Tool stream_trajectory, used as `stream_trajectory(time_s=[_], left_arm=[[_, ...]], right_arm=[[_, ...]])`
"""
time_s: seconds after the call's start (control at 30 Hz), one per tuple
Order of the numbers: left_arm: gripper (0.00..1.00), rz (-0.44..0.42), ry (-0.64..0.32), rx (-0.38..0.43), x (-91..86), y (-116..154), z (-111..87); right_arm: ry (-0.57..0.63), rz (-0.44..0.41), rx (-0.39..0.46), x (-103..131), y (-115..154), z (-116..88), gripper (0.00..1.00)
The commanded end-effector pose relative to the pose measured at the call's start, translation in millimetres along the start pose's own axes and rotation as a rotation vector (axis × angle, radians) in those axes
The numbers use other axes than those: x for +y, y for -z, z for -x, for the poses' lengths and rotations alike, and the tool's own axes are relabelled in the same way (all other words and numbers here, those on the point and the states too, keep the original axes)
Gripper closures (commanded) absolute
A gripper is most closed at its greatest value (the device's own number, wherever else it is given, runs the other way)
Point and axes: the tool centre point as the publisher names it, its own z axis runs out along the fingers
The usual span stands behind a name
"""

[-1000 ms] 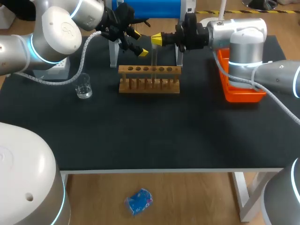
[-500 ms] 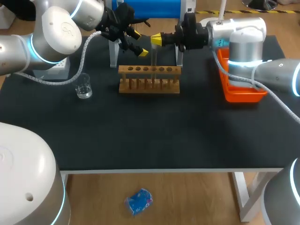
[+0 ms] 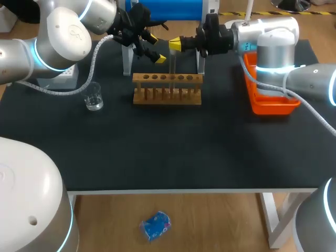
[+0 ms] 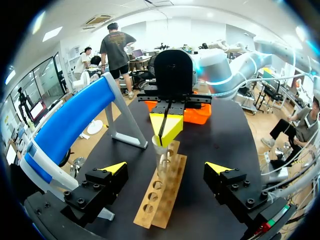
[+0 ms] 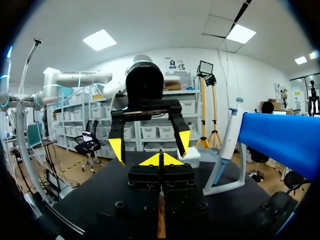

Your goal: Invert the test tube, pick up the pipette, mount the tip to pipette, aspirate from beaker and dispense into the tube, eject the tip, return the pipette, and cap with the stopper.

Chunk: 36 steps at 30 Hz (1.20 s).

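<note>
Head view: nearest lies the bare black surface. Farther in, a wooden rack stands near the middle. A clear beaker sits well apart at its 9 o'clock, and an orange tray at its 3 o'clock. Over the rack's 12 o'clock edge a test tube hangs upright, its lower part down through the rack's top bar. The right jaws are closed on the tube's upper end, their yellow tips pressed together. The left jaws, at the tube's 10 o'clock and apart from it, stand wide open. In the left wrist view the tube is ahead of them, between their yellow fingertips. Farthest, the pipette rests at a blue-topped stand.
</note>
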Motion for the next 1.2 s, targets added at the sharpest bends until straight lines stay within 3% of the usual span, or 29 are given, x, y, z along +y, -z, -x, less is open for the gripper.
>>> stream_trajectory(time_s=[0.03, 0.73, 1.2], left_arm=[[0.0, 0.003, 0.001, 0.001, -0.4, 0, -0.1], [0.0, 0.003, 0.001, 0.001, -0.4, 0, -0.1], [0.0, 0.003, 0.001, 0.001, -0.4, 0, -0.1]], right_arm=[[0.006, -0.002, 0.0, -7, 0, -1, 1.0], [0.082, -0.003, 0.009, 29, 4, -5, 1.0], [0.053, -0.206, -0.055, 50, 41, -31, 1.0]])
